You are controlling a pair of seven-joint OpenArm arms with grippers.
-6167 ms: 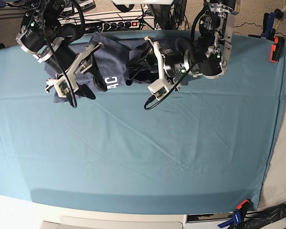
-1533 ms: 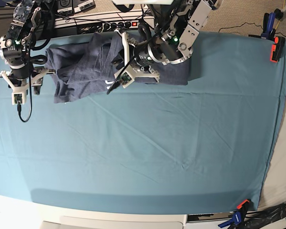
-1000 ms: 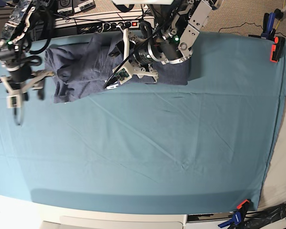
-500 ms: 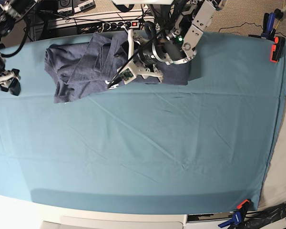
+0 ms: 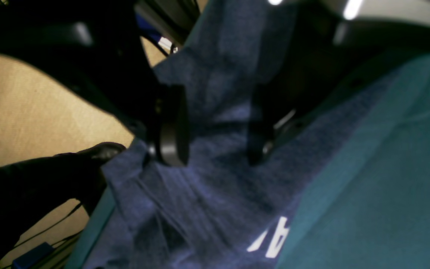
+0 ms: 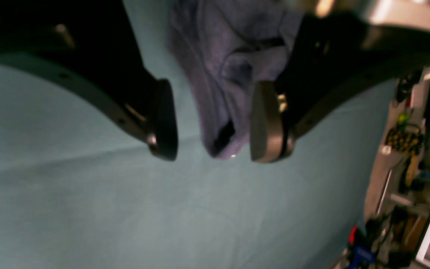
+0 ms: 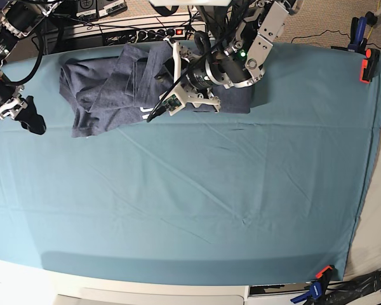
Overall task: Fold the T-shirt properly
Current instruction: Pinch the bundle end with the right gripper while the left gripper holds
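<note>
The left gripper (image 7: 167,81) hovers well above the T-shirt (image 7: 108,89) at the far edge of the table, jaws parted with dark blue-grey fabric showing in the gap and nothing pinched between the pads (image 5: 170,127). The right gripper (image 7: 0,111) stands at the table's side, well apart from the garment, its jaws likewise spread and empty above the teal table cloth (image 7: 197,197). The T-shirt lies rumpled and partly folded along the cloth's far side, a sliver of its white lettering (image 5: 273,241) peeking out at the near hem. From the right wrist camera, a bunched sleeve end (image 6: 222,138) lies beyond the spread fingers (image 6: 265,123).
</note>
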